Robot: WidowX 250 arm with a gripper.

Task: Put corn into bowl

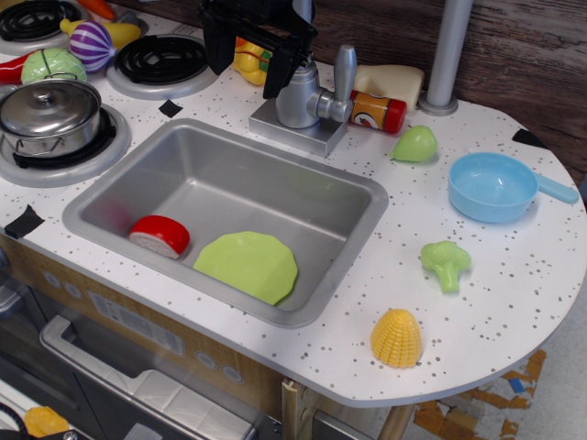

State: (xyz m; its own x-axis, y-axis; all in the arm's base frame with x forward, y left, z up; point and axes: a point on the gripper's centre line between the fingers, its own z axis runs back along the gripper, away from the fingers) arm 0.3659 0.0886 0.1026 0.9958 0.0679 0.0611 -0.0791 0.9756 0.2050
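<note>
The corn [396, 338] is a small yellow-orange ribbed dome lying on the white speckled counter near the front right edge. The light blue bowl [493, 186] with a short handle stands on the counter at the right, behind the corn, and holds nothing. My black gripper [246, 66] hangs at the back of the counter behind the sink, far from both the corn and the bowl. Its fingers stand apart and hold nothing.
A steel sink [110, 197] holds a flat green plate [248, 266] and a red-and-white toy [160, 236]. A faucet [316, 92], bottle [378, 112] and yellow pepper [249, 62] are near the gripper. Green broccoli [446, 264] lies between corn and bowl. A lidded pot [48, 115] is at left.
</note>
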